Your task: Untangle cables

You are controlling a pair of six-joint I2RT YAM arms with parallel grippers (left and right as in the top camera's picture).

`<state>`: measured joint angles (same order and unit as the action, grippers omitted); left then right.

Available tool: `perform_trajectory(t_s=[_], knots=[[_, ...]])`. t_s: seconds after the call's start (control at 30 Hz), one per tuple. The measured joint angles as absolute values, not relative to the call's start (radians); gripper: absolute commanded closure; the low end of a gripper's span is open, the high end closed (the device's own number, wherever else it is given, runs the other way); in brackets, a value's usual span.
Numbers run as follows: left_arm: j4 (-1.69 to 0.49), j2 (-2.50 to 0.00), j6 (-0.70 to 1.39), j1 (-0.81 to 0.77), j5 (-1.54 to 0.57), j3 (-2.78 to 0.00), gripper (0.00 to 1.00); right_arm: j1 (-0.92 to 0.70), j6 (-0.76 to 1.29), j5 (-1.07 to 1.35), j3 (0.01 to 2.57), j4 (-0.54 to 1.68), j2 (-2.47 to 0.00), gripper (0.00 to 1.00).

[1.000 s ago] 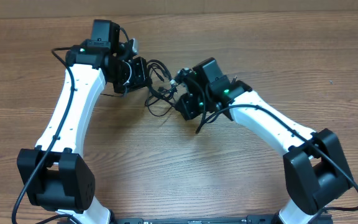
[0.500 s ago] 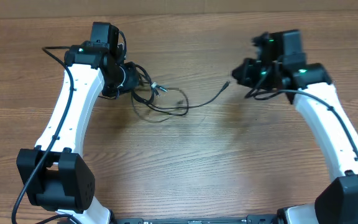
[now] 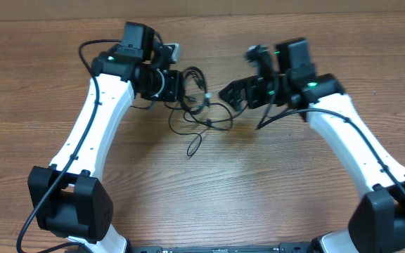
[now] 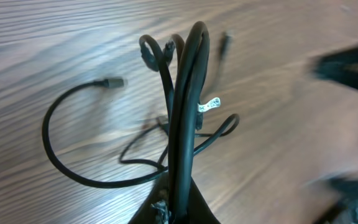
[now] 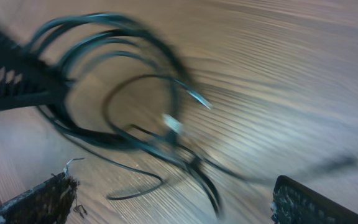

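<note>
The cables hang tangled above the bench between the arms, clamped at one side in the closed left gripper, their loops trailing towards the nearby right gripper, whose jaws stand wide apart and empty.

No legible text found. Only candidate: small white tag on one of the cables, left wrist view. It carries dark print, too small and blurred to read.

Brown wood-grain tabletop fills view, grain running left to right. Pale tan strip along far edge, nature unclear. Light even, shadows soft.
</note>
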<state>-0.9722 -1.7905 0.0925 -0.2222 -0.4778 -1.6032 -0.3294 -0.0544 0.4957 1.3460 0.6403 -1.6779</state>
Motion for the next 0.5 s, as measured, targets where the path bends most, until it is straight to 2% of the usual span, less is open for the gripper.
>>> perform_trajectory(t_s=[0.03,0.1,0.2,0.23,0.27,0.3,0.33,0.5], knots=[[-0.972,-1.790,0.083,-0.224,-0.501,-1.603,0.96,-0.352,-0.082,0.499,1.346,0.625,-1.695,0.00],[-0.972,-1.790,0.070,-0.220,-0.536,-1.603,0.96,-0.379,-0.115,0.498,1.346,0.609,-1.731,0.06],[-0.972,-1.790,0.064,-0.209,-0.567,-1.603,0.96,-0.394,-0.142,0.498,1.346,0.622,-1.801,0.25],[-0.972,-1.790,0.063,-0.206,-0.573,-1.603,0.96,-0.395,-0.140,0.496,1.346,0.633,-1.824,0.40],[-0.972,-1.790,0.063,-0.202,-0.577,-1.603,0.96,-0.394,-0.139,0.494,1.345,0.647,-1.841,0.66],[-0.972,-1.790,0.064,-0.199,-0.582,-1.603,0.96,-0.394,-0.135,0.493,1.343,0.658,-1.848,0.87],[-0.971,-1.790,0.065,-0.194,-0.585,-1.603,0.96,-0.394,-0.132,0.492,1.341,0.671,-1.854,0.96],[-0.964,-1.790,0.107,-0.180,-0.568,-1.603,0.96,-0.381,-0.114,0.497,1.354,0.766,-1.854,0.96]])
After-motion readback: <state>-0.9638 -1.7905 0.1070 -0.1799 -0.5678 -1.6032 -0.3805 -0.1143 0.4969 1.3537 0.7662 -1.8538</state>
